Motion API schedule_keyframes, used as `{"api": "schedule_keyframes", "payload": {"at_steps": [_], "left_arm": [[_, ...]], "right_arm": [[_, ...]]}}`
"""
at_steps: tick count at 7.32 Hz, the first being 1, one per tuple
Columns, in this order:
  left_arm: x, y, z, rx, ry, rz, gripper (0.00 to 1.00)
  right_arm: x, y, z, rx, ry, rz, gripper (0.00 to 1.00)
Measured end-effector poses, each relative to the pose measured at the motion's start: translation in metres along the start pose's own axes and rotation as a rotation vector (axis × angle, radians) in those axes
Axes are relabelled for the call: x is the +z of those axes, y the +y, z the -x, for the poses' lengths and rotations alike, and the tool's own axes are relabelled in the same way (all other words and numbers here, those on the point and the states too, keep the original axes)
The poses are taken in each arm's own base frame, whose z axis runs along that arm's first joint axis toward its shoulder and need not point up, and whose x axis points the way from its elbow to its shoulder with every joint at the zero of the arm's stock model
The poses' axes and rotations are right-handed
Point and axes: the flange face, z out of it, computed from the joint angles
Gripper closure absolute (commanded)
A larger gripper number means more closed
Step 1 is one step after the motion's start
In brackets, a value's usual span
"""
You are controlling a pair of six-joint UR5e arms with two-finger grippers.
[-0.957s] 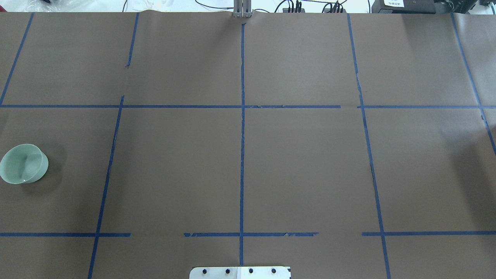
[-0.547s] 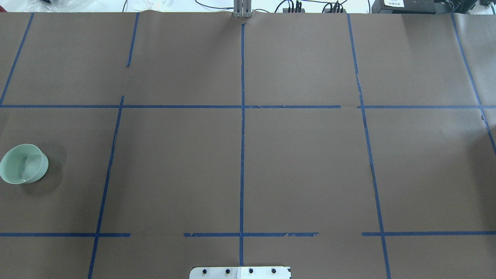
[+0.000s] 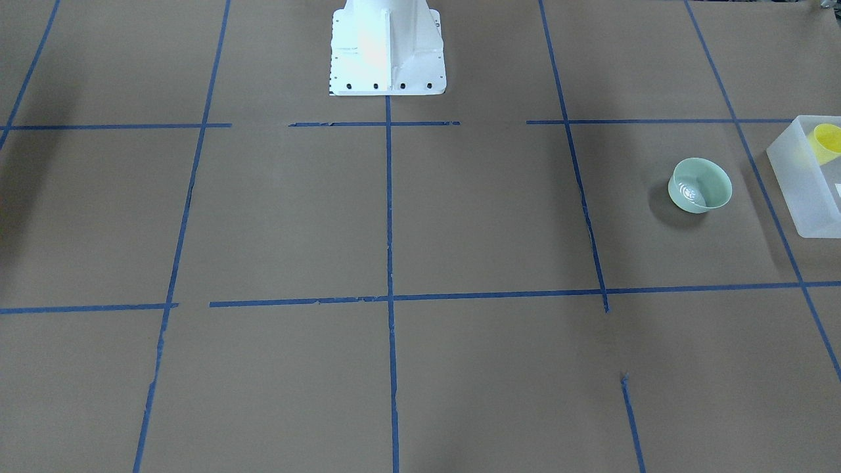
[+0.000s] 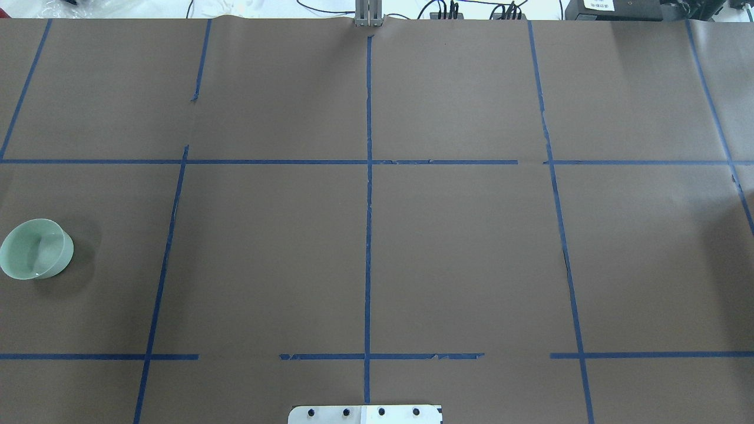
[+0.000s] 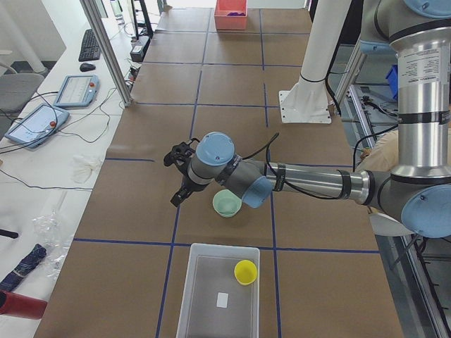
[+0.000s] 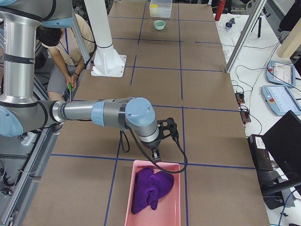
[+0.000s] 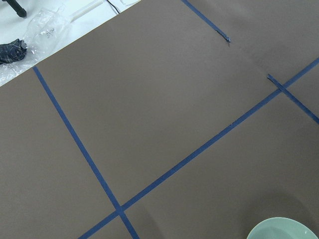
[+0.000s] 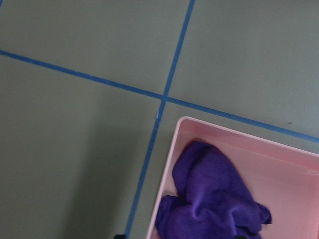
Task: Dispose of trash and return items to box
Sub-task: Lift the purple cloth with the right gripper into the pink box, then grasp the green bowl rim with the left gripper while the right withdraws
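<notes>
Cup (image 5: 245, 271) is in the box (image 5: 201, 296), cloth (image 6: 150, 188) in the pink tray (image 6: 175, 197), so only the bowl (image 3: 700, 186) to go, sitting on the worktop (image 3: 460, 217) near the box, left gripper (image 5: 177, 199) close by; can't tell whether it is spread or closed, but the right gripper (image 6: 157, 157) is opening.

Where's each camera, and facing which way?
Front-facing: across the table, steeply down toward the robot base; no arms.
Overhead: behind the robot, forward and down; only base edge.
Exterior left: table end by the box; near left arm.
Exterior right: opposite end by the pink bin; near right arm.
Left wrist: down on paper and bowl rim; no robot parts.
Right wrist: down on pink bin, purple cloth; no clear robot parts.
Shared: bowl, in overhead and front-facing.
</notes>
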Motion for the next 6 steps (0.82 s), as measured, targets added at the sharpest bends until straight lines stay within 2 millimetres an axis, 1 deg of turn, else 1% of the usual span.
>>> {"api": "schedule_keyframes", "payload": {"at_steps": [1,2,3,4,5,6], "left_arm": [[0.008,-0.003,-0.007,-0.035,-0.018,0.005,0.0],[0.021,-0.005,-0.019,-0.074,-0.031,0.005,0.0],[0.039,-0.001,-0.037,-0.116,-0.037,-0.005,0.0],[0.059,0.013,-0.059,-0.151,-0.034,-0.02,0.01],[0.075,0.037,-0.08,-0.184,-0.011,-0.029,0.05],[0.084,0.059,-0.098,-0.219,0.014,-0.032,0.08]], "right_arm": [[0.006,-0.019,0.043,0.045,-0.016,0.005,0.0],[0.021,-0.031,0.081,0.068,-0.024,0.012,0.0],[0.043,-0.035,0.111,0.076,-0.022,0.016,0.0],[0.067,-0.034,0.139,0.075,-0.017,0.015,0.0],[0.091,-0.032,0.166,0.069,-0.012,0.014,0.0],[0.107,-0.03,0.187,0.06,-0.009,0.01,0.0]]}}
